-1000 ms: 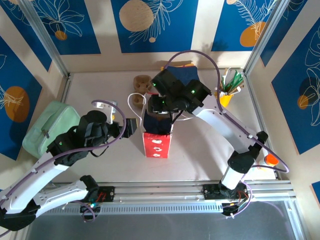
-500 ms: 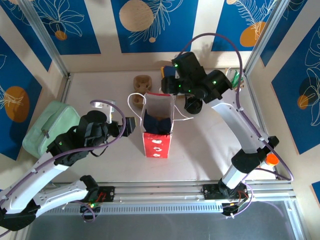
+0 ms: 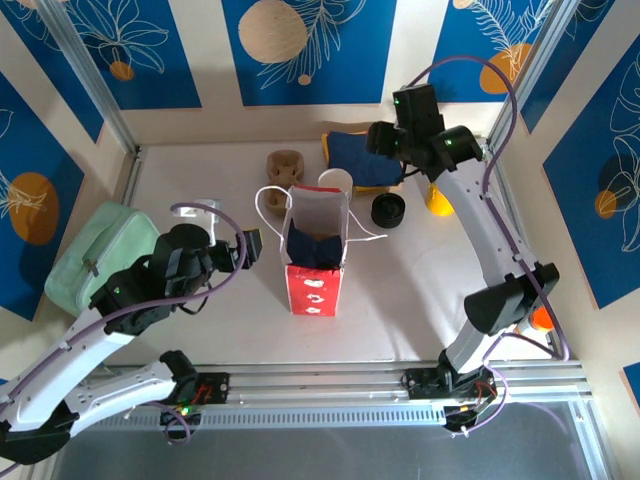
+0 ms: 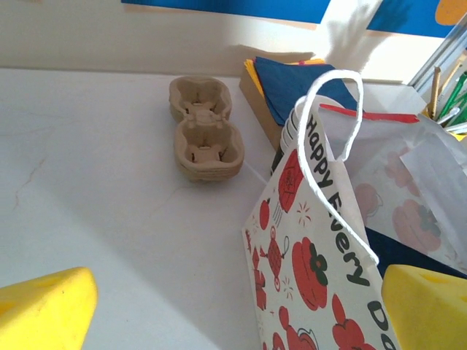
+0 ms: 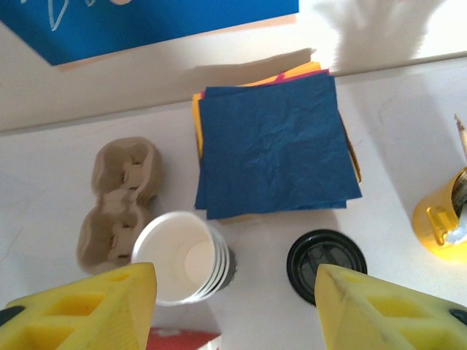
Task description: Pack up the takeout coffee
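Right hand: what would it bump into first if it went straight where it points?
Probably the bare table, between the stack of white cups and the black-lidded coffee cup. Blue napkins lie just beyond; depth is unclear.

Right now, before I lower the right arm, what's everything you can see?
takeout coffee: one, black lid showing, on the table in front of the napkins
cup stack: one, white, lidless, left of the coffee
cup carrier: one, brown pulp, left of the napkins
napkins: one pile, blue on top, by the back wall
gift bag: one, red and white, standing open mid-table
yellow cup: one, holding sticks, far right
pouch: one, pale green, left edge
left jaws: yellow fingers, open, beside the bag
right jaws: yellow fingers, open, raised near the napkins
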Action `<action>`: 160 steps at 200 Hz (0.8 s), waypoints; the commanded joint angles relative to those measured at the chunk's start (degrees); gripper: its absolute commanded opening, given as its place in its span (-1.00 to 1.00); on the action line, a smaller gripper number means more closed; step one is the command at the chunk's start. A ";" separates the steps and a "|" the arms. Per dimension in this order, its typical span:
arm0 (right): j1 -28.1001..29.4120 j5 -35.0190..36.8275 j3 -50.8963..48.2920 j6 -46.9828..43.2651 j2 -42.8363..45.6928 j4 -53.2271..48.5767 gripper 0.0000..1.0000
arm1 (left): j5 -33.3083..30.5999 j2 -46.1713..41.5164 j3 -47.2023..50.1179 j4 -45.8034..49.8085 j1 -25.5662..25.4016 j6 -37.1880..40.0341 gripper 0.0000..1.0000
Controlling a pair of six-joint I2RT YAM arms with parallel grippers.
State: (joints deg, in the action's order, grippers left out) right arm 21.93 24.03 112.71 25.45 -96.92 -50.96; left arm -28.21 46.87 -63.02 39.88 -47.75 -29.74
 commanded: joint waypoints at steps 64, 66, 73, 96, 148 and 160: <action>-3.25 4.00 7.02 -1.37 -18.50 5.84 0.36 | -3.16 1.20 0.97 -0.24 0.64 2.48 0.99; -3.35 3.92 7.27 -1.28 -18.90 5.75 0.36 | -3.17 1.25 1.02 -0.24 0.64 2.49 0.99; -4.04 3.57 8.24 -1.04 -20.47 5.27 0.36 | -3.24 1.40 1.14 -0.37 0.62 2.57 0.99; -5.96 1.45 10.77 0.11 -25.22 4.72 0.37 | -3.56 1.81 1.56 -0.86 0.59 2.84 0.99; -8.75 -5.18 16.32 -2.74 -34.03 7.19 0.39 | -4.01 4.19 2.30 -2.15 0.72 3.26 0.99; -8.84 -5.71 19.07 -3.35 -36.44 6.34 0.40 | -3.96 4.99 2.10 -2.33 0.69 3.50 0.99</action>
State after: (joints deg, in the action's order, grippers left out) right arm 12.86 22.17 126.65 23.99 -129.80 -44.77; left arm -30.79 50.81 -61.10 39.31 -47.75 -27.97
